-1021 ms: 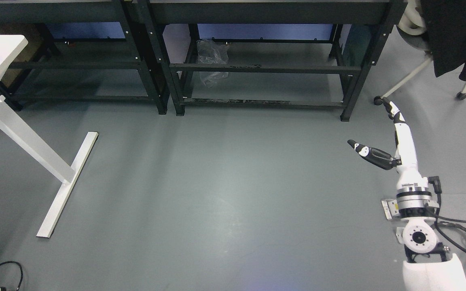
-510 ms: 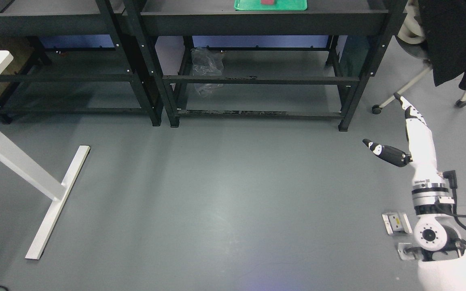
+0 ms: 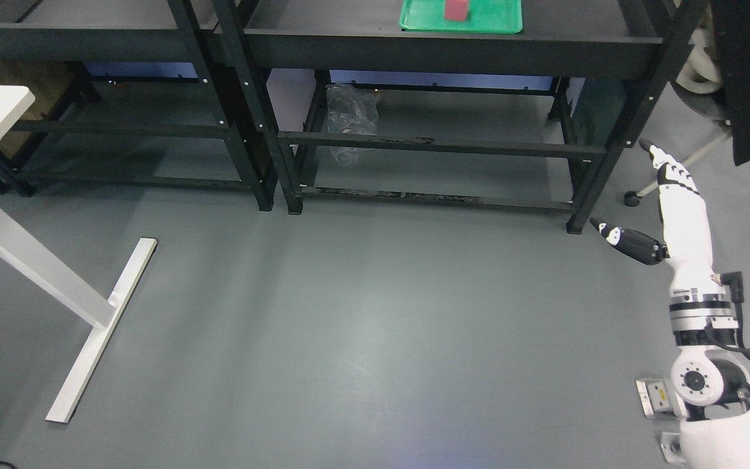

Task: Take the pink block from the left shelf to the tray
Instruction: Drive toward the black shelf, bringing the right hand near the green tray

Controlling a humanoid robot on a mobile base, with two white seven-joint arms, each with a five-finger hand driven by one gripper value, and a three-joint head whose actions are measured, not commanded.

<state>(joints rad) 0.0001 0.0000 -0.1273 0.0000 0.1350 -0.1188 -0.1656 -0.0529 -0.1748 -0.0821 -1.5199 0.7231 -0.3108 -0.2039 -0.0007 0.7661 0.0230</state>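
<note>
The small pink block (image 3: 458, 9) already stands in the flat green plastic tray (image 3: 499, 23) on the black metal shelf (image 3: 453, 49), up and to the left of the right robot hand (image 3: 668, 202); that robot hand, the only one in view, hangs released and empty, well apart.

Black shelf (image 3: 453, 55) carries green tray (image 3: 499, 25) holding pink block (image 3: 456, 9).
</note>
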